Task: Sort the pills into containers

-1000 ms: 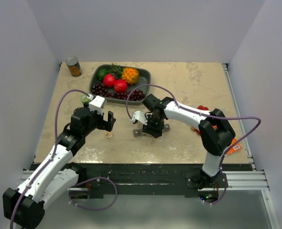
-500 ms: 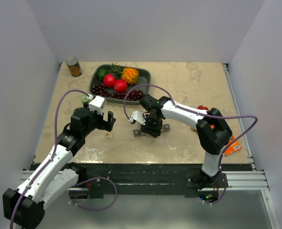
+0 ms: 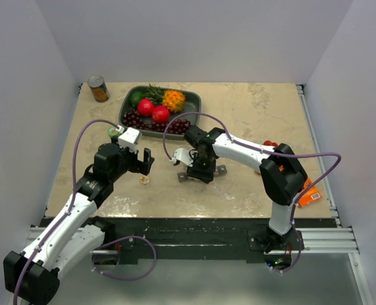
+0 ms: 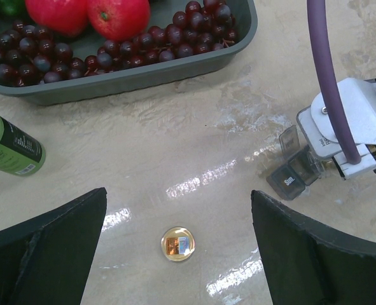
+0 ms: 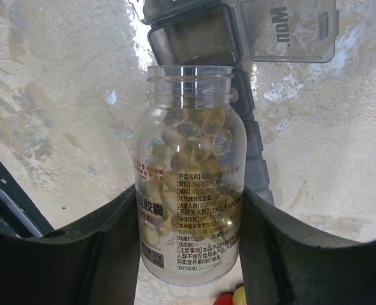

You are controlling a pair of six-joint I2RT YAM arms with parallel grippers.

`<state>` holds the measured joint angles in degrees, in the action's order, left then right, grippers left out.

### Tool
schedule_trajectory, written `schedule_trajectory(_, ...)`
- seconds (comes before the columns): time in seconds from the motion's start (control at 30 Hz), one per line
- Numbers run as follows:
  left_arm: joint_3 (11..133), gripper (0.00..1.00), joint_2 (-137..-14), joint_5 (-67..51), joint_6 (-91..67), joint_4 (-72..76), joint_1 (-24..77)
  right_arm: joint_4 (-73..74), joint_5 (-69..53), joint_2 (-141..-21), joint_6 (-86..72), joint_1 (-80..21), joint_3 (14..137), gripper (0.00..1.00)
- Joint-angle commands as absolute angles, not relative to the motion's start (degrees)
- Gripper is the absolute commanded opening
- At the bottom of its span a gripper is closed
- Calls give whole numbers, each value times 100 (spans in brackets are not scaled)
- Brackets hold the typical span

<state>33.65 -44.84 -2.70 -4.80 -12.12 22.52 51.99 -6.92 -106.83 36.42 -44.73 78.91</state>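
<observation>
Looking down from the top camera: the right gripper sits low over the containers, a grey strip lying mid-table. The strip's ends show at the gripper's 3 and 9 o'clock. The left gripper is at 9 o'clock from the strip, well apart. A small amber disc lies just at its 6 o'clock. A fruit tray is at 12 o'clock and a tin can at 11 o'clock, in the far corner.

Left wrist view: jaws spread wide, nothing held. The disc lies on the table between the fingers, untouched. The containers sit at 3 o'clock, partly under the other arm's white housing. One raised lid is marked "SUN". A green bottle lies at 9 o'clock, its print too small to read. Grapes fill the tray at 12 o'clock.

Right wrist view: jaws partway closed, clamped on a clear pill bottle. Its uncapped mouth points to 12 o'clock, at the strip; contact cannot be told. Pale yellow pills sit inside. The strip runs from 12 o'clock down behind the bottle. An open lid at 1 o'clock reads "MON", upside down. The bottle's label carries Chinese print, red and black, too fine to read.
</observation>
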Motion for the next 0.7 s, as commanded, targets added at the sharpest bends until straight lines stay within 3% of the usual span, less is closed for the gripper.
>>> schedule_trajectory(0.0, 3612, 100, -4403, -211, -343, -1125, 2224, 5370, -580, -10749, 3525, -4535, 8165, 0)
schedule_trajectory(0.67, 3612, 100, -4394, -246, -334, -1108, 2224, 5713, -413, -10933, 3542, -4614, 8472, 0)
